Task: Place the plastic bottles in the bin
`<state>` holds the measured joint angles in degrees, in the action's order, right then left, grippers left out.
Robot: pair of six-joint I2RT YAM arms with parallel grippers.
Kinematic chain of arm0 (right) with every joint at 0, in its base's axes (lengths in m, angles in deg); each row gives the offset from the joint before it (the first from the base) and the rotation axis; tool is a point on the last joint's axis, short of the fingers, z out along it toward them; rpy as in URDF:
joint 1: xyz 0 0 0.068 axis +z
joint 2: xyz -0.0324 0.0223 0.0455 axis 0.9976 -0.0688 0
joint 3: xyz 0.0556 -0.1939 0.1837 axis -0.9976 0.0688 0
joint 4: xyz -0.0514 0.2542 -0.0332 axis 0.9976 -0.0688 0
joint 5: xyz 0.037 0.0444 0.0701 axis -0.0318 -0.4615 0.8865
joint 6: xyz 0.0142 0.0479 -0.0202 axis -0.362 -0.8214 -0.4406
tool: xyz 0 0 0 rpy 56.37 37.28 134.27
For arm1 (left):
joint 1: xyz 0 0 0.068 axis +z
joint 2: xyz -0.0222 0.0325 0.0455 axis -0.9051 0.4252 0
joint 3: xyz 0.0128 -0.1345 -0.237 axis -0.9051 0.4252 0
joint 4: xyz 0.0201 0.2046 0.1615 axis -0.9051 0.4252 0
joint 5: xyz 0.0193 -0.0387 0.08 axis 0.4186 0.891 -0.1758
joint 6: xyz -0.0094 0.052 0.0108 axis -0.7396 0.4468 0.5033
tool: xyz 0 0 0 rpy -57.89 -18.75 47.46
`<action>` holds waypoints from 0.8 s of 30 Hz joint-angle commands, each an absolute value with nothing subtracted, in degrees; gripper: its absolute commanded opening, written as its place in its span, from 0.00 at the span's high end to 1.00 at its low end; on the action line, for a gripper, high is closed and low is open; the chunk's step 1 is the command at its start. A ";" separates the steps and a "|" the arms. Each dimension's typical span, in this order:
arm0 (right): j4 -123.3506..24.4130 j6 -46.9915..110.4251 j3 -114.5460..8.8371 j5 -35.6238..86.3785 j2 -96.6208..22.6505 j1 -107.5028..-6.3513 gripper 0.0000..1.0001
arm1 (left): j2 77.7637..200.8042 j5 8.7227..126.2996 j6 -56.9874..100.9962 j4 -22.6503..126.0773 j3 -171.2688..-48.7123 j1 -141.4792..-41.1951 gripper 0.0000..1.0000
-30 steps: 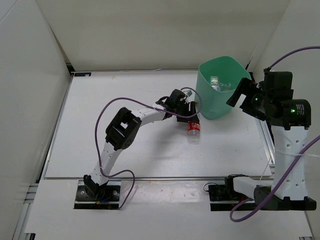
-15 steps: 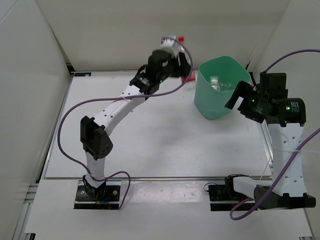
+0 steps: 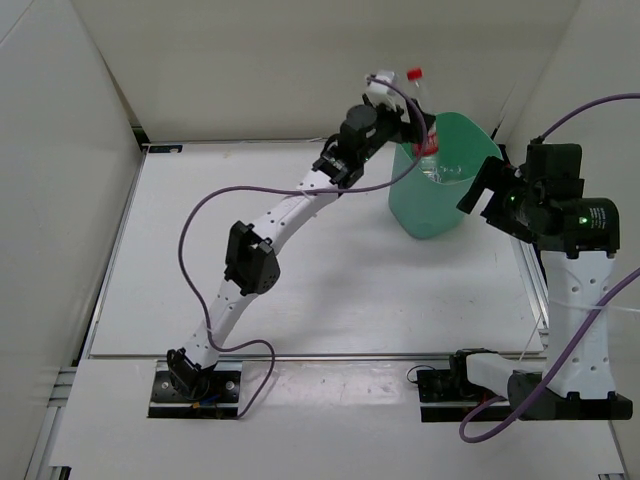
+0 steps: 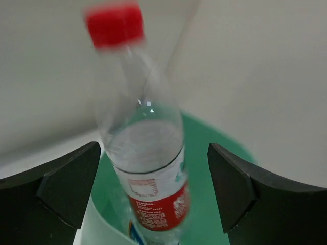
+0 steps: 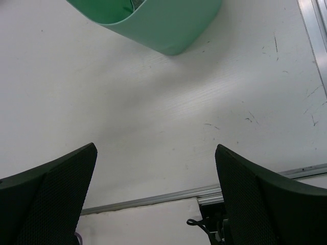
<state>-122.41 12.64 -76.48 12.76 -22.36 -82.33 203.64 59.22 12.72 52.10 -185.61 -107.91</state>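
Left arm (image 3: 290,205) outstretched, left tool (image 4: 153,148) apparently spread, right tool (image 5: 155,148) spread wide

White arms (image 3: 290,208), black joints (image 3: 250,258), purple cables (image 3: 182,248), green lights (image 3: 583,215).

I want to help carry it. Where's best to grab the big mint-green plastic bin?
Probably the thin top rim of the mint-green plastic bin, coming straight down with one finger inside and one outside. Its body looks too wide for two fingers to span, and it stands with its mouth open upward.
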 commanded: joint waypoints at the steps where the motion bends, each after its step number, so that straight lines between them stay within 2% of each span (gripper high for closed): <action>1: -121.30 12.69 -78.38 11.85 -22.87 -82.63 0.00 | 201.78 58.55 11.70 48.28 -183.73 -109.13 0.02; 7: -120.77 12.69 -79.61 13.17 -25.59 -82.63 0.00 | 196.52 58.55 15.20 50.03 -180.30 -109.13 0.00; 11: -120.24 12.08 -80.67 12.38 -28.76 -82.63 0.00 | 188.70 55.92 16.79 54.95 -172.84 -109.66 0.00; 15: -120.77 9.45 -82.59 11.23 -34.81 -84.47 0.00 | 172.45 46.61 20.66 56.28 -152.20 -111.94 0.00; 18: -118.85 6.90 -83.83 15.09 -38.42 -87.89 0.00 | 162.28 42.40 22.86 57.42 -138.96 -113.17 0.00; 24: -111.91 1.81 -84.36 27.47 -44.84 -96.06 0.21 | 144.86 35.89 22.86 61.98 -120.20 -113.18 0.00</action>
<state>-117.62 5.65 -81.79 20.20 -43.45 -93.26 151.73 42.28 21.57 57.39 -126.18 -113.70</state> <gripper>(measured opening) 0.810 0.998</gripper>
